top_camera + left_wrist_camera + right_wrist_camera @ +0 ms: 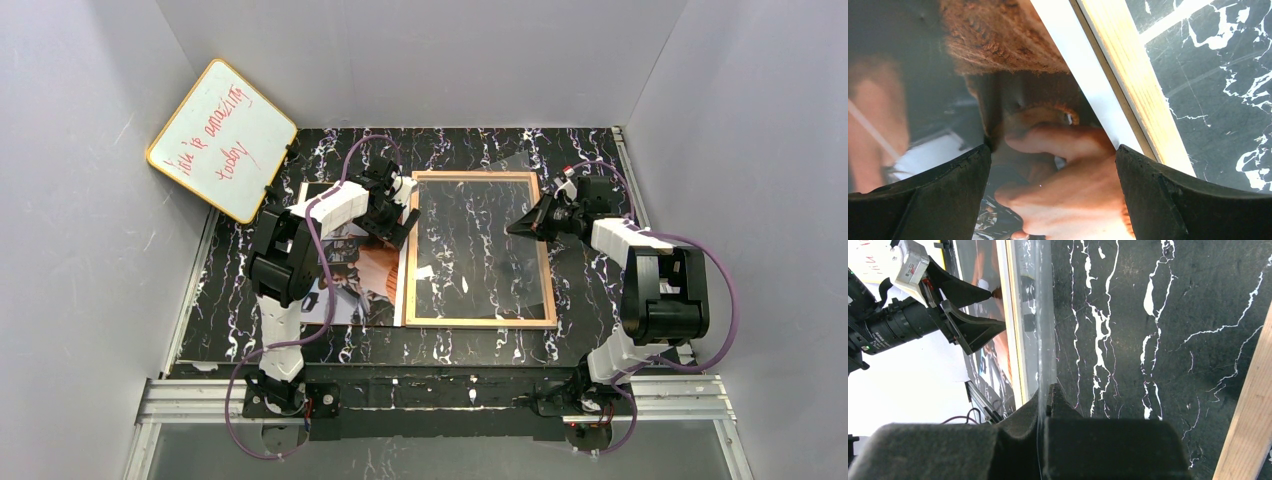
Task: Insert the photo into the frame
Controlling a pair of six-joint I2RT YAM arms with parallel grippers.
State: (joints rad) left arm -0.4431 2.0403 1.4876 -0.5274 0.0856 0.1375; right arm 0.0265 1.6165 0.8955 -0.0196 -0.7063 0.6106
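Observation:
The frame lies mid-table with its tan wood back up. The photo lies picture side up just left of it. My left gripper is open and held low over the photo's right edge, next to the frame's left rail. In the left wrist view the open fingers straddle the photo, and the rail runs on the right. My right gripper is over the frame's right side, shut on a thin clear sheet and holding it tilted up. The right wrist view also shows the frame's rail.
A yellow-rimmed whiteboard with red writing leans in the back left corner. Grey walls close in the black marbled table on three sides. An aluminium rail runs along the near edge by the arm bases.

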